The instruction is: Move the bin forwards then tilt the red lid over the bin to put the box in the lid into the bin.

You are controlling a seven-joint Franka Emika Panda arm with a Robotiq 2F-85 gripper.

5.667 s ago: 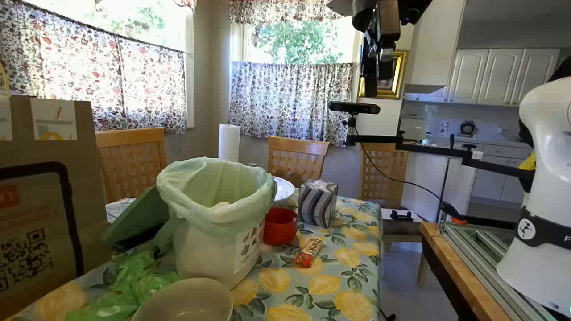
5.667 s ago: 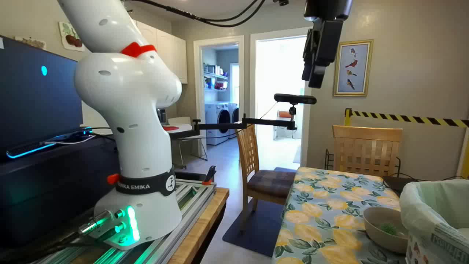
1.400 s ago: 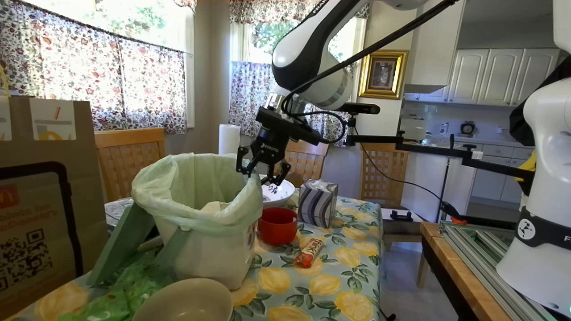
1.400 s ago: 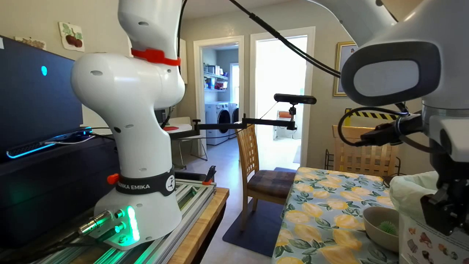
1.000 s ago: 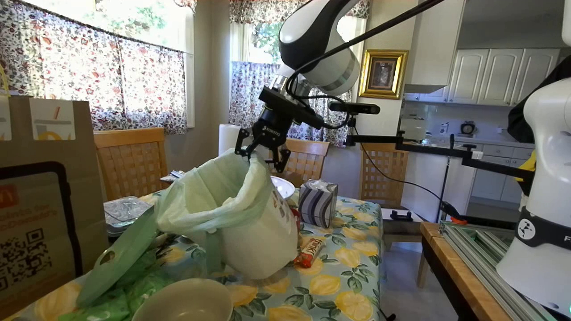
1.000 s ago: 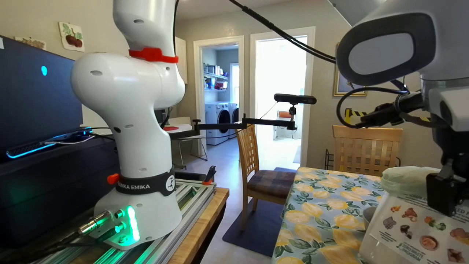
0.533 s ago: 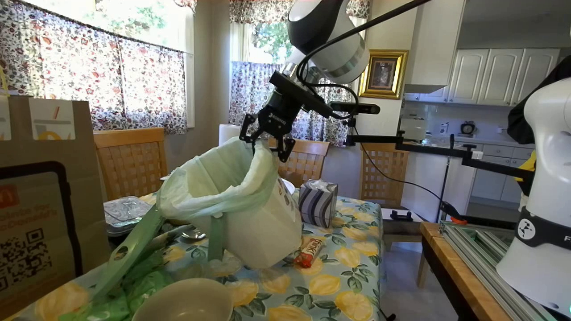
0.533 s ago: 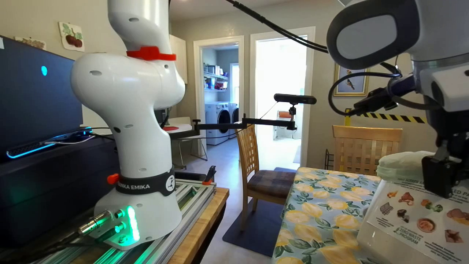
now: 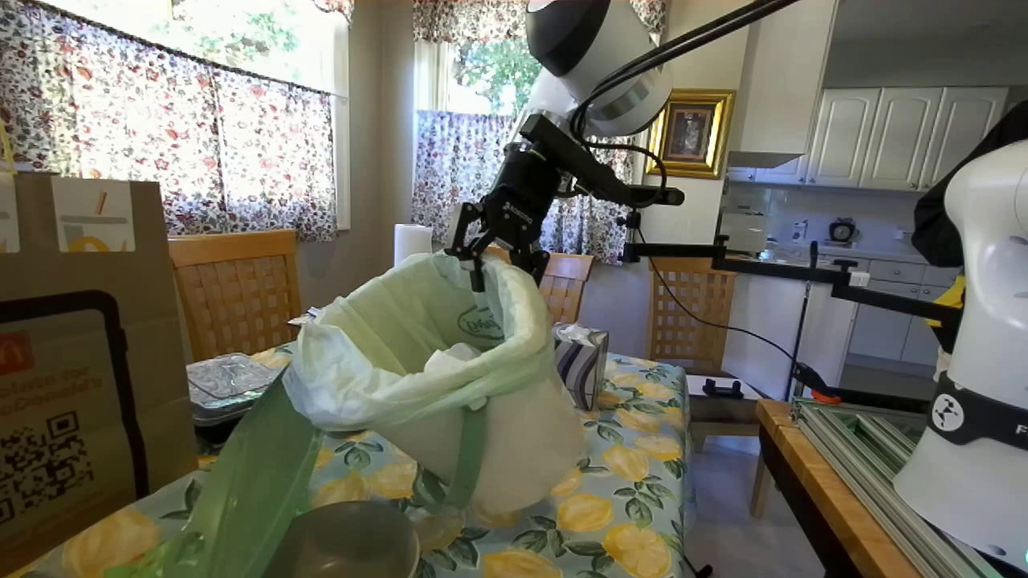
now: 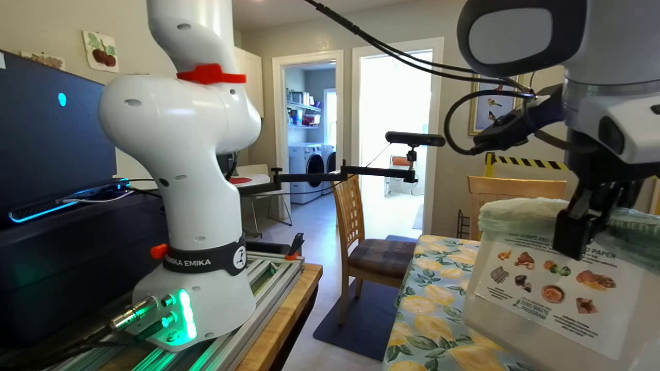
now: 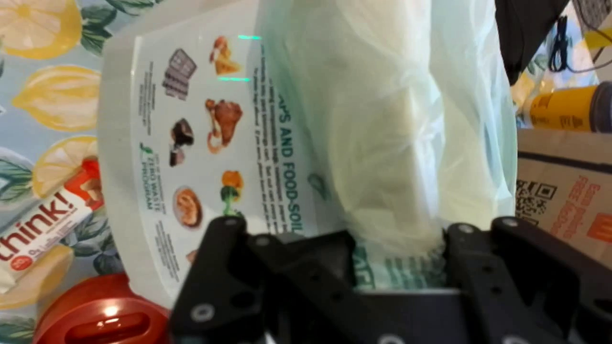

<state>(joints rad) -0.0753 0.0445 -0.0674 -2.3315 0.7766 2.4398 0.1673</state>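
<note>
The off-white bin [image 9: 526,437] with its pale green liner [image 9: 418,393] leans to the left in an exterior view, its gripper-side rim raised. My gripper [image 9: 506,274] is shut on that rim, one finger inside the bin and one outside. In the wrist view the folded liner and rim run between the fingers of the gripper [image 11: 399,255]. The bin's printed side [image 10: 546,299] also shows in an exterior view. The red lid [image 11: 105,317] lies beside the bin in the wrist view, partly cut off; both exterior views hide it. The box shows behind the bin in an exterior view.
A green cover [image 9: 257,474] hangs from the bin across a grey bowl [image 9: 361,534]. Behind the bin stands a striped tissue box [image 9: 580,373]. A wrapped bar [image 11: 48,227] lies near the bin's base. A paper bag [image 9: 88,321] and a camera on a boom [image 9: 638,195] stand nearby.
The gripper came down from high up and took the rim. Since then the bin has tilted left and shifted right in an exterior view, moving with the gripper; the green cover swung with it.
</note>
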